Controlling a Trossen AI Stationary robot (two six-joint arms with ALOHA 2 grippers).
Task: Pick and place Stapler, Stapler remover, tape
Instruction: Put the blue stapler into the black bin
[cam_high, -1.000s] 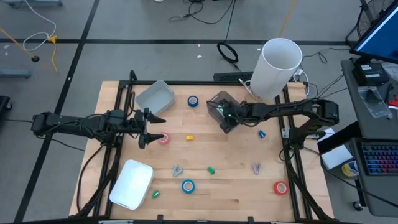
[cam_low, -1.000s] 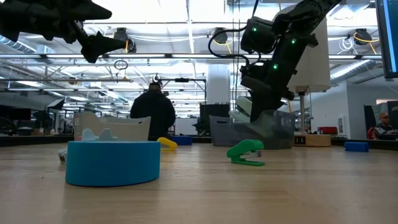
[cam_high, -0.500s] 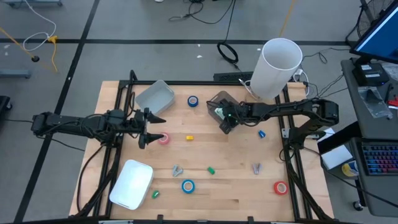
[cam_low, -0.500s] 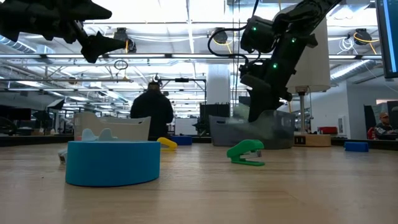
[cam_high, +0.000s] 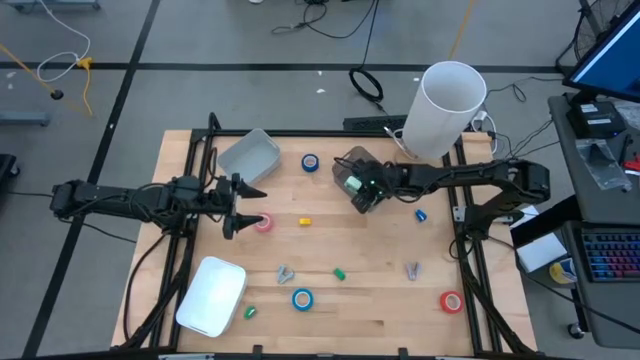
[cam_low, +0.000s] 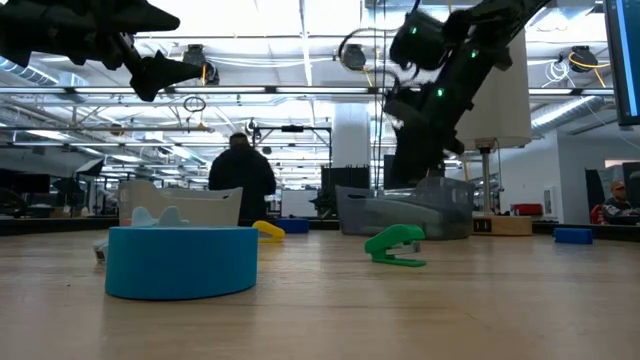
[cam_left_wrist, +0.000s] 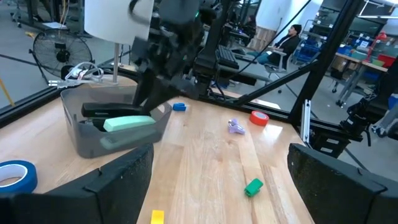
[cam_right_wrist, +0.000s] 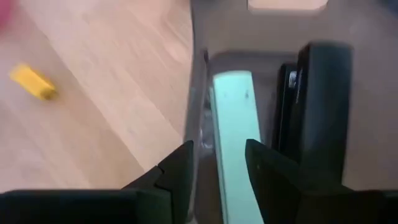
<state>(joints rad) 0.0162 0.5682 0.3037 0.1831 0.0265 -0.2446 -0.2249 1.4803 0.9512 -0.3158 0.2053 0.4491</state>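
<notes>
A clear grey bin (cam_left_wrist: 118, 127) on the table's far right part holds a mint-green stapler (cam_right_wrist: 236, 124) and a black stapler (cam_right_wrist: 314, 106), both lying on its floor. My right gripper (cam_high: 357, 192) hangs just above the bin, slanting down, open and empty (cam_right_wrist: 217, 168). My left gripper (cam_high: 240, 205) waits open and level at the table's left. Tape rolls lie flat: blue (cam_high: 310, 162), pink (cam_high: 263, 222), blue (cam_high: 302, 298) and red (cam_high: 451, 300). Two grey staple removers (cam_high: 286, 273) (cam_high: 412, 270) lie near the front.
A second grey bin (cam_high: 250, 155) stands at the far left and a white lid (cam_high: 212, 295) at the near left. Small green pieces (cam_high: 340, 272) (cam_high: 250, 312), a yellow block (cam_high: 305, 221) and a blue block (cam_high: 421, 214) lie about. A white cylinder (cam_high: 450, 105) stands behind the right bin.
My right gripper has barely moved and is still at the clear bin; the mint-green stapler stays lying in the bin.
</notes>
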